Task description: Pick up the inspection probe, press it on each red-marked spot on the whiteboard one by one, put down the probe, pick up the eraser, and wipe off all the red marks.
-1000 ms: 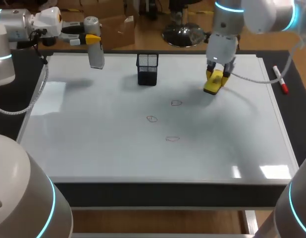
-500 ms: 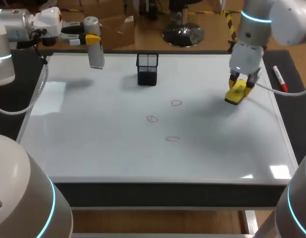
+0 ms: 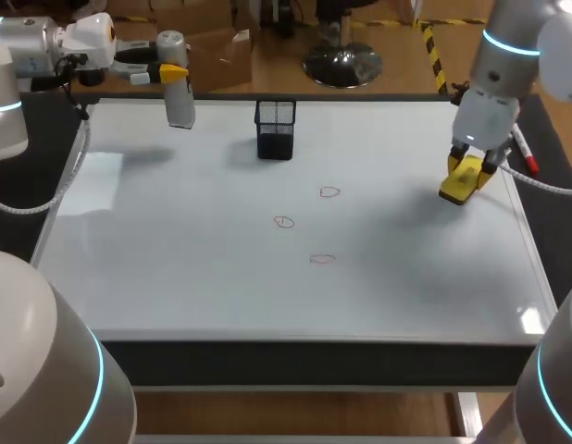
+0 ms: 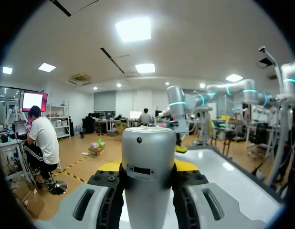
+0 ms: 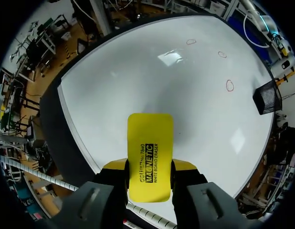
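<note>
The whiteboard (image 3: 175, 268) carries three small red marks (image 3: 329, 192), (image 3: 284, 221), (image 3: 322, 259) near its middle. My left gripper (image 3: 167, 72) hovers over the board's far left corner, shut on the silver inspection probe (image 3: 180, 97), which hangs tip down. From the left wrist, the probe (image 4: 147, 167) stands between the yellow-tipped fingers (image 4: 186, 165). My right gripper (image 3: 471, 159) is shut on the yellow eraser (image 3: 462, 181) just above the board's right edge. The right wrist view has the eraser (image 5: 149, 152) clamped from both sides, with the marks (image 5: 229, 85) farther ahead.
A black mesh pen cup (image 3: 275, 129) stands at the back middle of the board and shows again (image 5: 268, 95) from the right wrist. A red marker (image 3: 524, 148) lies on the dark strip right of the board, beside my right arm.
My right arm has carried the eraser to the right, from near the marks to the board's right edge. The left arm and probe have not moved.
</note>
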`<state>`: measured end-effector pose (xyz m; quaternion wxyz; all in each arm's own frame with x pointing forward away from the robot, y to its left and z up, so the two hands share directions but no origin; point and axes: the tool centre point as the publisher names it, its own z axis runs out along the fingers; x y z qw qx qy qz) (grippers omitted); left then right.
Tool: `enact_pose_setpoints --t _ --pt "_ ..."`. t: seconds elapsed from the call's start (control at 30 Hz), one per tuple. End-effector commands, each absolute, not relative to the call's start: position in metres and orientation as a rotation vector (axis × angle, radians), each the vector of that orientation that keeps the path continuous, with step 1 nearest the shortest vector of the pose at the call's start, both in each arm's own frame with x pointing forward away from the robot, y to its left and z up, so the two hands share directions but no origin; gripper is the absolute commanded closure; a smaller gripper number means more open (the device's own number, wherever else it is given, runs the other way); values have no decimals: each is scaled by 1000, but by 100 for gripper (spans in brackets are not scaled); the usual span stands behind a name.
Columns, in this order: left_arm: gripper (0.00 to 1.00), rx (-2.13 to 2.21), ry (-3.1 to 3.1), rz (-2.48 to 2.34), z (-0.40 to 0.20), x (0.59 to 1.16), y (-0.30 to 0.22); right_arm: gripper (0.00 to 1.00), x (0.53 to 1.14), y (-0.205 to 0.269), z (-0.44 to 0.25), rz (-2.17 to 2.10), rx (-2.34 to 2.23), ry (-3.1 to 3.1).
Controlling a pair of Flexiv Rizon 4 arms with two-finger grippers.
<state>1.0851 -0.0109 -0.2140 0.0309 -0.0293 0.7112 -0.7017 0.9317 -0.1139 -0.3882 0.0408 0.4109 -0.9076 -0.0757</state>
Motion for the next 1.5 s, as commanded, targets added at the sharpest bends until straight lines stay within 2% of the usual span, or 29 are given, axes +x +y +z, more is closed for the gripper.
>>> enact_pose_setpoints --t 0.03,0.77,1.5 --pt "100 -90 2194 -2162 -213 1086 -11 100 930 -115 -387 -225 1261 -2782" --pt "100 -90 2194 -2162 -213 1086 -11 100 930 -115 -387 -225 1261 -2782" --pt "100 -9 2150 -2196 -189 966 -75 100 930 -115 -387 -225 1261 -2782"
